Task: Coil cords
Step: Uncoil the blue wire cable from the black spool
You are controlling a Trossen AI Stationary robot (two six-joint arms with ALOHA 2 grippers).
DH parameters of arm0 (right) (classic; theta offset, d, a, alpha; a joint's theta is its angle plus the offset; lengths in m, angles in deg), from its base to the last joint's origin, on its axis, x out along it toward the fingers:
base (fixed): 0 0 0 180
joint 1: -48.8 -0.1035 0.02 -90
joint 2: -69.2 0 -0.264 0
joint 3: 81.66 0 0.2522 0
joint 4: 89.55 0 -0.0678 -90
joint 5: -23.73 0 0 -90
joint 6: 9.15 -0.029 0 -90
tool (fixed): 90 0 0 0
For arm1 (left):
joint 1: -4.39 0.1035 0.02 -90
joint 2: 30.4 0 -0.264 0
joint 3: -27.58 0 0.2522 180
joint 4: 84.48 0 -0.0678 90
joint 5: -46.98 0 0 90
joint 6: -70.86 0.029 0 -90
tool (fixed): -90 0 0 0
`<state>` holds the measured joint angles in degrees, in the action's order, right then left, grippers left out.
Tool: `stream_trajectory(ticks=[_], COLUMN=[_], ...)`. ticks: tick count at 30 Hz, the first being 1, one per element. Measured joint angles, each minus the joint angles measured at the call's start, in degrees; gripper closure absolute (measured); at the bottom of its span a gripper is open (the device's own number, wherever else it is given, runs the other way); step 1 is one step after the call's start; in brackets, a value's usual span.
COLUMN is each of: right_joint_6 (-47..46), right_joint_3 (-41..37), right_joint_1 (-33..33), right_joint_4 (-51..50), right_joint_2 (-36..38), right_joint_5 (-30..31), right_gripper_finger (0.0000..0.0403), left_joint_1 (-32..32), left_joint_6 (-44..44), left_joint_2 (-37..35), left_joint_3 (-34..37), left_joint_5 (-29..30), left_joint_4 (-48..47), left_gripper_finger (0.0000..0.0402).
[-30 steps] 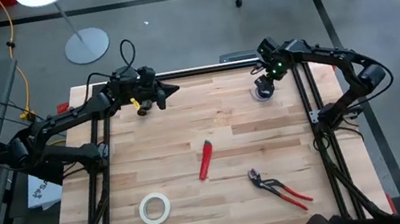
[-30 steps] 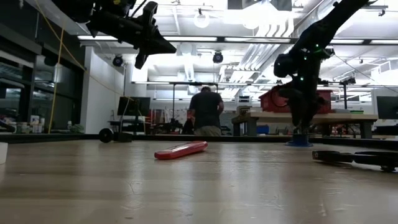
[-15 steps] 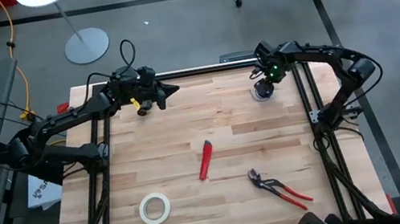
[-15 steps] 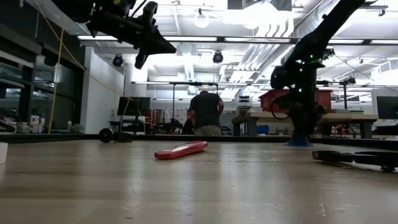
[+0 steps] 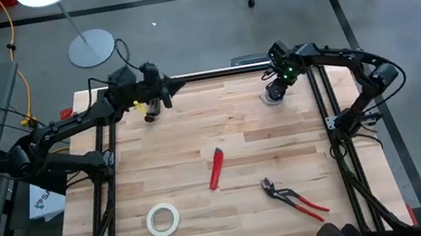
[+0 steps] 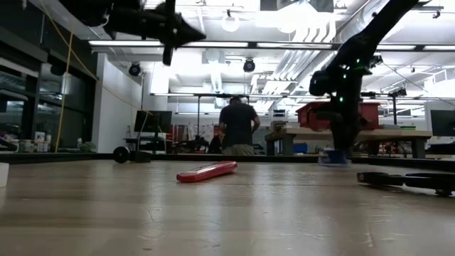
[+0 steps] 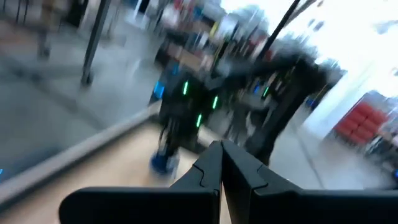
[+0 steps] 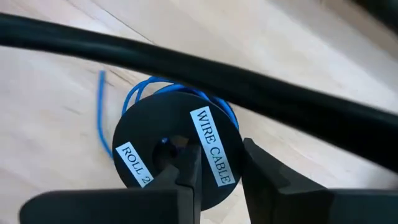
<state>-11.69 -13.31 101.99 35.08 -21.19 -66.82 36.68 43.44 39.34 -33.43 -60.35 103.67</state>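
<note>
My right tool is down over the black spool at the far right side of the counter. Its fingers are a little apart, one poking into the spool's middle hole, so I think it has hold of the spool there. Most of the blue wire looks wound up already. One loose end still sticks out beside the spool. My left tool is pinched closed, holding nothing, up high over the far left.
</note>
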Motion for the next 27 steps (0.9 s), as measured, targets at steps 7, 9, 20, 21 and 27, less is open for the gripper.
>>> stream_trajectory(ticks=[7, 9, 20, 21, 27], right_joint_6=[-2.24, -4.52, -21.59, -21.40, -18.82], right_joint_3=[0.00, 0.00, 0.00, 0.00, 0.00], right_joint_1=[-0.04, -0.61, -11.35, -12.89, -21.83], right_joint_4=[-0.51, 0.31, 29.51, 31.64, 43.43], right_joint_2=[11.91, 16.57, 32.23, 32.33, 31.13], right_joint_5=[-3.77, -6.42, -9.18, -7.54, 10.33], right_gripper_finger=[0.0337, 0.0337, 0.0337, 0.0337, 0.0337], left_joint_1=[3.10, 3.80, 0.24, -0.03, -3.00], left_joint_6=[-2.15, -2.93, 11.86, 11.18, 12.36], left_joint_2=[-0.36, -0.81, 0.33, 0.46, 0.59], left_joint_3=[-0.03, -1.19, -18.78, -19.85, -23.21], left_joint_5=[0.08, 0.01, -0.40, -0.14, 3.98], left_joint_4=[14.86, 12.88, -12.58, -12.47, -13.26], left_gripper_finger=[0.0402, 0.0399, 0.0269, 0.0254, 0.0200])
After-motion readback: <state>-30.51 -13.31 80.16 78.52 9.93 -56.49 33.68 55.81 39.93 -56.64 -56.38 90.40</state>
